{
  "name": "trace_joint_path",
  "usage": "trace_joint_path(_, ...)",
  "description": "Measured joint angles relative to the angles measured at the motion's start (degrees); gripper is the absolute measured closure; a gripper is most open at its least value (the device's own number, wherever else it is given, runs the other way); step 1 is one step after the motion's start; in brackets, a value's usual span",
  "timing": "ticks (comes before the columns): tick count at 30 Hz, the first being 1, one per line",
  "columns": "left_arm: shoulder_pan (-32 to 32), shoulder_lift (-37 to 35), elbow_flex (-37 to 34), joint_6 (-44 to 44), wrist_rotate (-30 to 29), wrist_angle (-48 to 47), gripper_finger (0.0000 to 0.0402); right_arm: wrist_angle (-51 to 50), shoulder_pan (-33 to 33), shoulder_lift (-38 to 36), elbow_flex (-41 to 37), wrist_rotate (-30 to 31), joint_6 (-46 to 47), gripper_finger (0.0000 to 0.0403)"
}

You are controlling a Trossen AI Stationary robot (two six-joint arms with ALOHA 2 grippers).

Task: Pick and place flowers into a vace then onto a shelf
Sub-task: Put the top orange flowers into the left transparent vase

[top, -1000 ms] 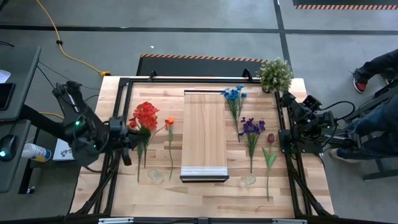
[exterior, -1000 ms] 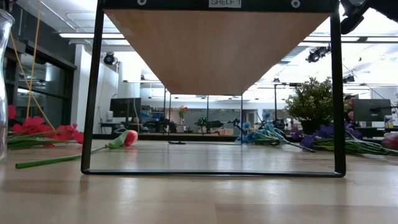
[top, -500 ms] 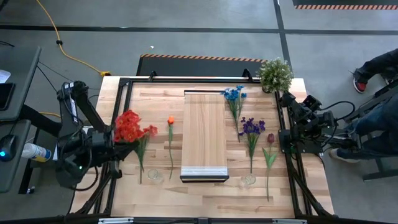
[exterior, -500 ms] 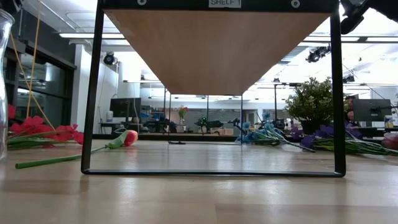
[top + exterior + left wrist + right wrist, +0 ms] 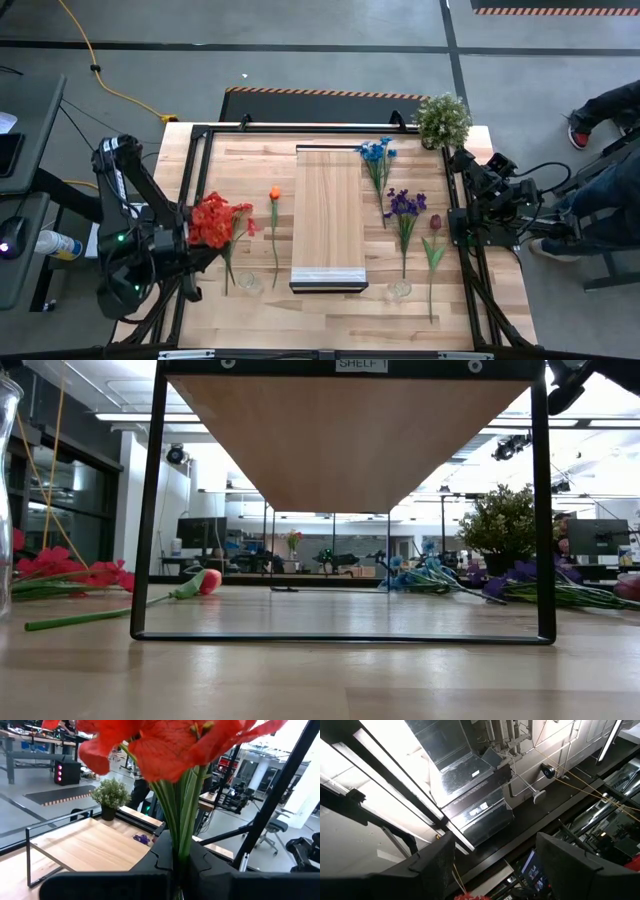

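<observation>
A wooden counter in a workshop carries the raised shelf at its middle. The left pincer pinches the red flowers' stems, heads upright above it, seemingly bound for the vase just beside. The wrist view alone proves the clamp; the right pincer, its spread untellable, waits at the far edge.

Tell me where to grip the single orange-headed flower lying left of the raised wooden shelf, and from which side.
Grip the single orange-headed flower at mid-stem, coming straight down from above. It lies flat on the slatted wooden table, head toward the far edge, its thin green stem running alongside the raised light-wood shelf. Set the pincer fingers across the stem; bare table shows on both sides there.
</observation>
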Motion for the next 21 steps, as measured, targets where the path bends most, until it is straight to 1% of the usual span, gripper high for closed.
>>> trace_joint_path(6,0.35,1.57,0.0,-0.46,0.13,0.17,0.0362,-0.01,0.0,0.0,0.01,0.0,-0.02,0.0136)
trace_joint_path(15,5.07,4.83,0.0,-1.88,0.15,0.07,0.0362,-0.01,0.0,0.0,0.0,0.0,0.0,0.0136)
trace_joint_path(21,5.22,4.92,0.0,-1.99,0.07,-0.09,0.0362,-0.01,0.02,0.0,-0.01,-0.02,0.0,0.0135)
